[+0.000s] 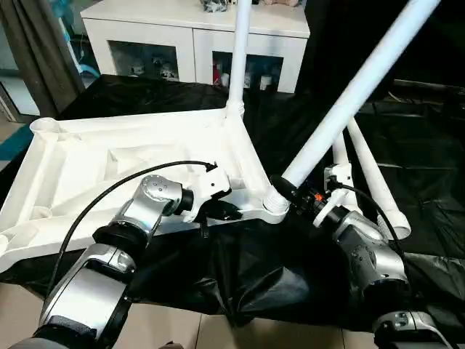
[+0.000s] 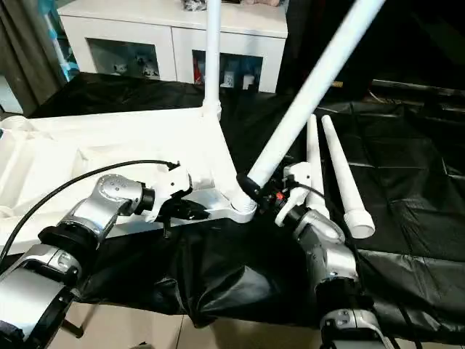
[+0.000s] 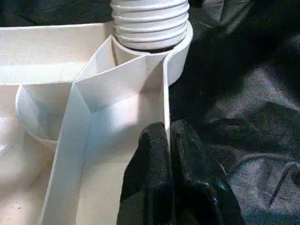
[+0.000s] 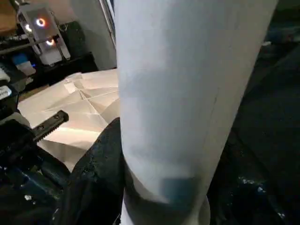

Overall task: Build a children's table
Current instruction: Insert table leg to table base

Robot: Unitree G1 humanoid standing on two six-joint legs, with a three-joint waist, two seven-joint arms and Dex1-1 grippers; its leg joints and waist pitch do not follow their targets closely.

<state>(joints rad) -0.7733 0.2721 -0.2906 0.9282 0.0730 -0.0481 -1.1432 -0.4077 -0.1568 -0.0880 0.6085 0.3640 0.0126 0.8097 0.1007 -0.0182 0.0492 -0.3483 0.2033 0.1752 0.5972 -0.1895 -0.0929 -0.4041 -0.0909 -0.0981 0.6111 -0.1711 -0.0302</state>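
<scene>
Head view: 1 tabletop (image 1: 138, 156), 4 legs (image 1: 363, 80); left gripper (image 3: 169, 140) pinches its rim, right gripper (image 1: 294, 190) clamps 1 leg.

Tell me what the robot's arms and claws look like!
Both arms are shiny silver metal with rounded joints and black rings between the sections. The left arm has a thin black cable looping over it to a white wrist block. The right arm shows small orange-red bits near its wrist. Each claw has two chunky black fingers, like thick rubbery mittens.
</scene>
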